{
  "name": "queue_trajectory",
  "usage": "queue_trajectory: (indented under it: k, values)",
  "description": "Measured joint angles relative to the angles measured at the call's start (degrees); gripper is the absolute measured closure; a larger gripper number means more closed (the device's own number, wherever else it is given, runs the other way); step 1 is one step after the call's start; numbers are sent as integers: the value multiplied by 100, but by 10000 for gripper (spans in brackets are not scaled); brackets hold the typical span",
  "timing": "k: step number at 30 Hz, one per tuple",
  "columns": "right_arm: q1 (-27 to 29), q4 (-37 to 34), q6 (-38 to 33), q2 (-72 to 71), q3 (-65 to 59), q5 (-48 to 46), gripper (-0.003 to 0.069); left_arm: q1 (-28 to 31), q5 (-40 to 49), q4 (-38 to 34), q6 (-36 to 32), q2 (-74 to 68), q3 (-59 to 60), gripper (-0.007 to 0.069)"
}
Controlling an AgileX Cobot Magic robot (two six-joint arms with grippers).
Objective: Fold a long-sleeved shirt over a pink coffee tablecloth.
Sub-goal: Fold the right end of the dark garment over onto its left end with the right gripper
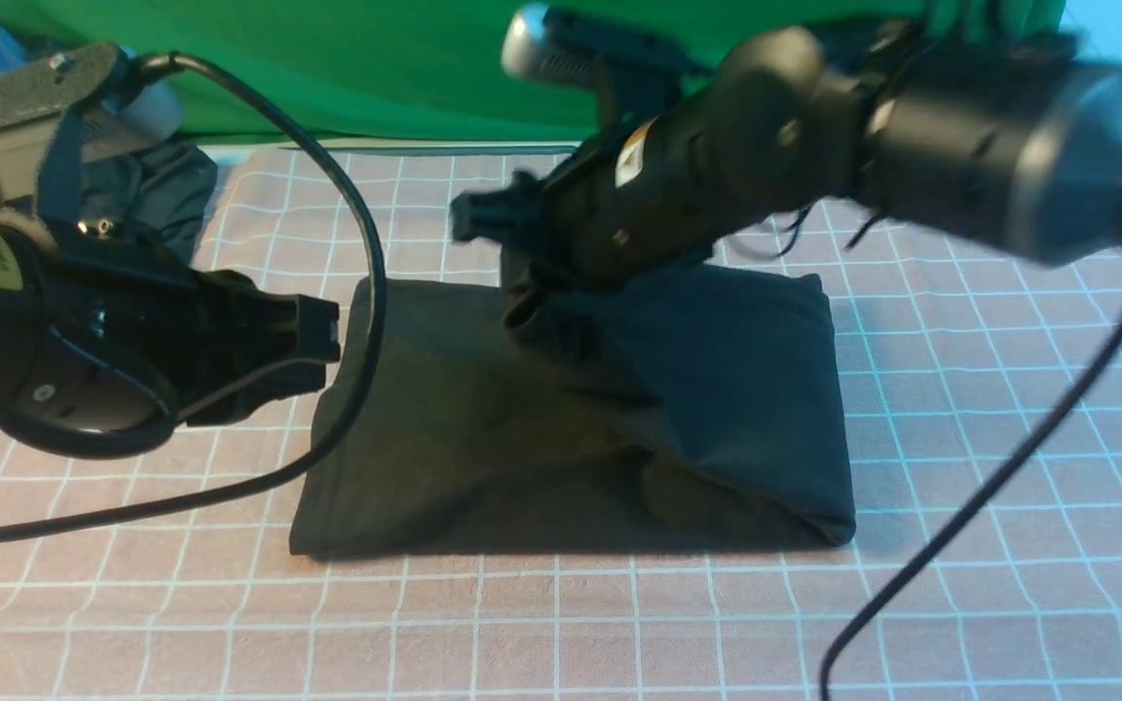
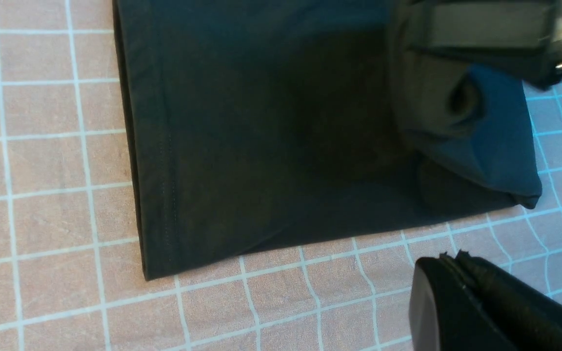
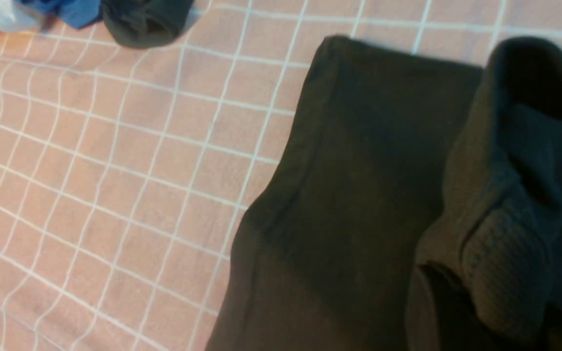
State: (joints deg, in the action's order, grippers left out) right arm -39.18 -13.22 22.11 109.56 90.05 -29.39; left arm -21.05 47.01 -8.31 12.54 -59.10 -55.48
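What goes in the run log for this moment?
shirt: folded on pink tablecloth, right part raised | right hand: shut on shirt fold | left hand: shut, empty, beside shirt

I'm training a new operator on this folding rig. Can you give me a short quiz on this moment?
1. True or false: the long-sleeved shirt lies spread out flat with both sleeves extended.
2. Which gripper grips shirt fabric? A. left gripper B. right gripper
3. What lies under the shirt?

Key: 1. False, it is a folded bundle. 2. B; the left is shut, beside the shirt. 3. The pink coffee tablecloth.
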Motion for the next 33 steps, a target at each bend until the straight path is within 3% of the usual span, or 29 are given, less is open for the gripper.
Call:
queue_trajectory:
  k: [23, 27, 33]
  values:
    - [-458, -538, -118, 586, 150, 873, 558, 0, -99, -65, 7, 0, 0, 611]
    - [-483, -620, -118, 781, 183, 948, 524, 0, -99, -107, 13, 0, 0, 611]
    - [-514, -653, -129, 987, 414, 1009, 323, 0, -91, -112, 13, 0, 0, 611]
